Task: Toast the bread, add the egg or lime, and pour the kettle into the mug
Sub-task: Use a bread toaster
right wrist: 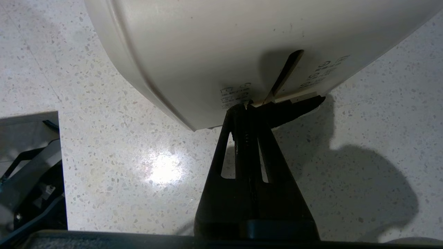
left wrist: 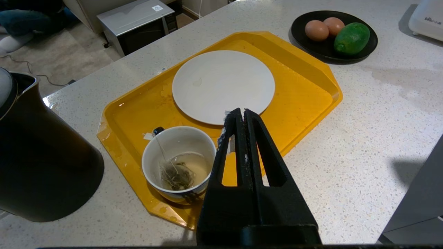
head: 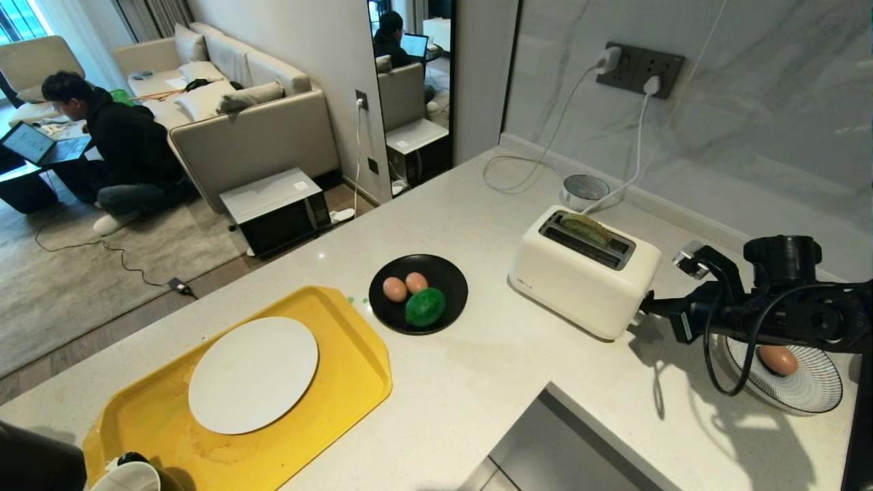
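Bread (head: 585, 229) is sitting down in the rear slot of our white toaster (head: 580, 276), only its greenish top edge poking out. Our right arm reaches in level from the right side of the head view, forearm stretched toward the toaster's end panel. Our right tool (right wrist: 247, 105) has its fingers pressed together with nothing between them, and the tips sit right at the bottom of the lever slot, touching the toaster's lever (right wrist: 298, 98) low on that panel.

Our left arm is parked low at the near left; the left tool (left wrist: 242, 112) has its fingers together too, holding nothing, hanging over the near edge of the yellow tray (left wrist: 304, 86) between the mug (left wrist: 178, 162) and the white plate (left wrist: 223, 86). The mug is on the tray's near corner with a tea bag (left wrist: 176, 174) and a little pale liquid inside. The black kettle (left wrist: 38, 152) stands on the surface just beside that corner of the tray.

Two eggs (head: 395, 289) and the lime (head: 425, 307) share a black plate (head: 443, 273) between tray and toaster, the lime touching the egg nearer the toaster. A third egg (head: 778, 359) lies on a striped plate (head: 811, 389) under our right arm. Off in the living room a person (head: 123, 146) sits on the rug at a laptop (head: 31, 143).
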Available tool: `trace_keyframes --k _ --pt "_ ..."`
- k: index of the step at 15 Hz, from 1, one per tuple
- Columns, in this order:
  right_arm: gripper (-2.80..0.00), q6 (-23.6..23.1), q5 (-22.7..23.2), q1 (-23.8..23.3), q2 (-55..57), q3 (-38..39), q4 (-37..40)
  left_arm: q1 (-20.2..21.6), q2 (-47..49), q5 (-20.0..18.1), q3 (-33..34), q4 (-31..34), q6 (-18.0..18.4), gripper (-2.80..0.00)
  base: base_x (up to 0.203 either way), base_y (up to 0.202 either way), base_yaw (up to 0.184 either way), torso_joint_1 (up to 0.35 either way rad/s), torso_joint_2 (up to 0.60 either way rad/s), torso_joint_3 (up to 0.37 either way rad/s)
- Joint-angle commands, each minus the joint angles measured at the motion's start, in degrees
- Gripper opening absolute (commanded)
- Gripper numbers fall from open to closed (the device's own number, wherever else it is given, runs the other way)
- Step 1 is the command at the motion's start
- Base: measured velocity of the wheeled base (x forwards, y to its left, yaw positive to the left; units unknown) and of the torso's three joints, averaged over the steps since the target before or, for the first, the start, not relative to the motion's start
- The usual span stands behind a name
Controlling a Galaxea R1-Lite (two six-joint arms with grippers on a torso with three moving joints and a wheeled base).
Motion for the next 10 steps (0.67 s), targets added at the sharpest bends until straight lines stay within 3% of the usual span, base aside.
trace_keyframes --k 1,10 --pt "-2.8 -0.18 0.18 -0.07 -0.2 -0.07 -0.18 0.02 -0.04 0.01 0.0 -0.02 -0.01 -2.8 0.0 0.0 0.0 0.0 0.0 0.0" --pt "-2.8 -0.01 0.18 0.02 -7.2 0.61 0.25 0.02 0.04 0.01 0.0 -0.02 -0.01 -2.8 0.0 0.0 0.0 0.0 0.0 0.0"
